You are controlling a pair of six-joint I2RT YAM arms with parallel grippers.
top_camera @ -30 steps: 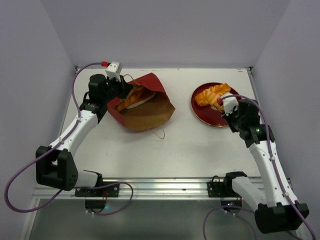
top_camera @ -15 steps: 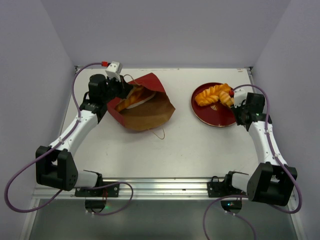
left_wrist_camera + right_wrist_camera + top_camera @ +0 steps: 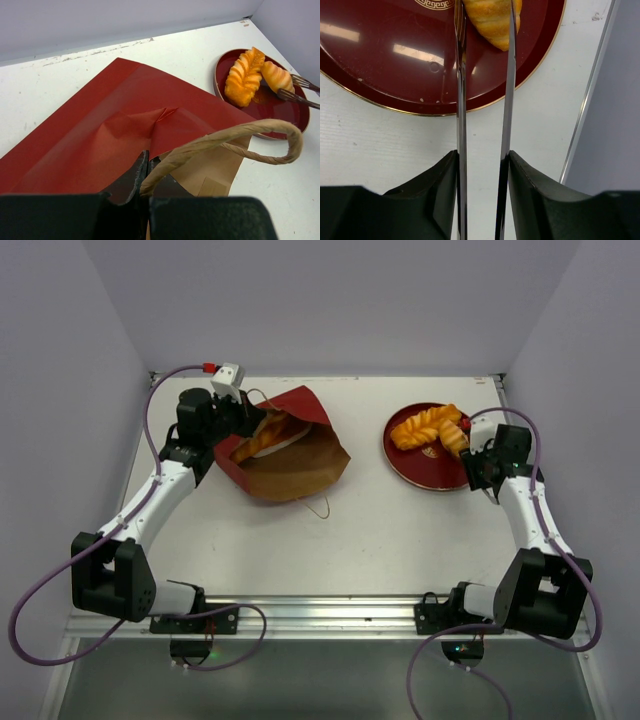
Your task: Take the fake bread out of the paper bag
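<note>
The paper bag (image 3: pixel 290 455) lies on its side, red outside, brown inside, mouth toward the front. That gripper is shut on the bag's rim by a tan handle (image 3: pixel 240 132). An orange piece of fake bread (image 3: pixel 268 433) shows inside the mouth. Two more pieces lie on the red plate (image 3: pixel 425 465): a twisted pastry (image 3: pixel 425 427) and a roll (image 3: pixel 452 436). My right gripper (image 3: pixel 478 455) grips metal tongs (image 3: pixel 460 100). Their blades stand on either side of the roll (image 3: pixel 490 20), which rests on the plate (image 3: pixel 395 65).
A loose bag handle (image 3: pixel 318 506) lies on the white table in front of the bag. The table's right rail (image 3: pixel 590 95) runs close beside my right gripper. Lilac walls close in the table on three sides.
My right arm has swung to the plate's right edge with the roll, which now lies beside the twisted pastry. The tong blades have spread a little. The left arm has not moved.
</note>
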